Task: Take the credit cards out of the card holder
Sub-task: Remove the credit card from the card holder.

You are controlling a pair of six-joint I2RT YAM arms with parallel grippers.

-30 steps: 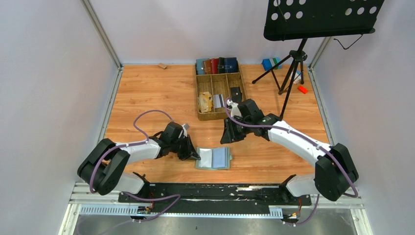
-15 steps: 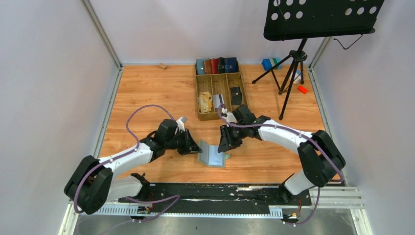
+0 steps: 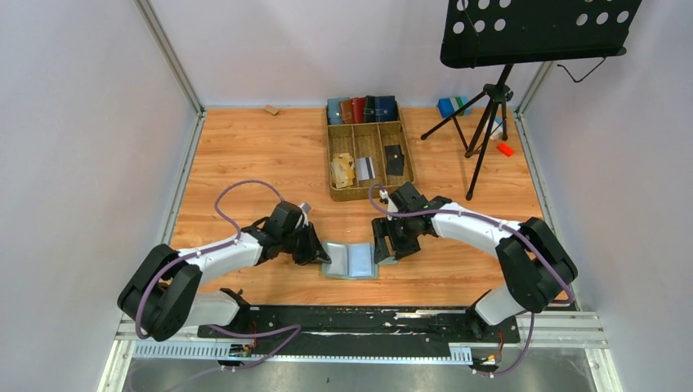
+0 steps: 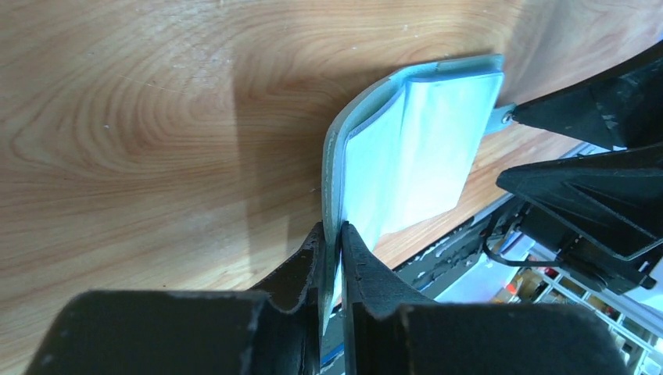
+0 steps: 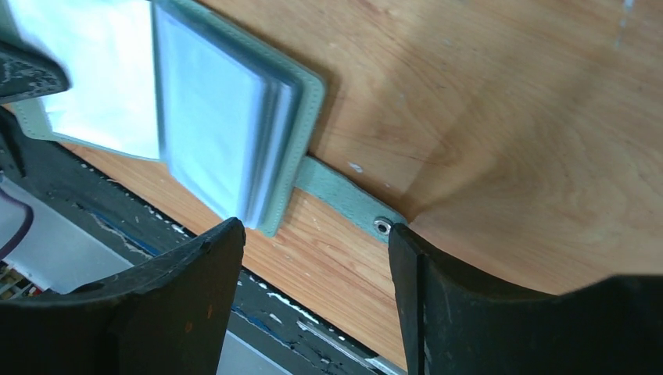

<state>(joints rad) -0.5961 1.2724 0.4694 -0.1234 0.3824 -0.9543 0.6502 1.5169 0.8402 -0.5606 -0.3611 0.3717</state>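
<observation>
Table (image 3: pixel 245 147): light-brown wood-grain top.
Card holder (image 3: pixel 351 260): sage-green bifold leather-like wallet, open on the table between both grippers.
Left gripper (image 4: pixel 332 250): pinched on its left cover edge.
Right gripper (image 5: pixel 317 234): spread wide, straddling the snap tab (image 5: pixel 344 205).

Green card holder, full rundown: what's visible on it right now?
The card holder is a small sage-green bifold, leather-like with stitched edges, lying open on the wooden table near its front edge. Inside is a stack of clear plastic sleeves; no card can be made out in them. The left gripper is shut on its left cover's edge, curling that flap up. Its snap tab lies flat on the wood between the fingers of the open right gripper.
</observation>
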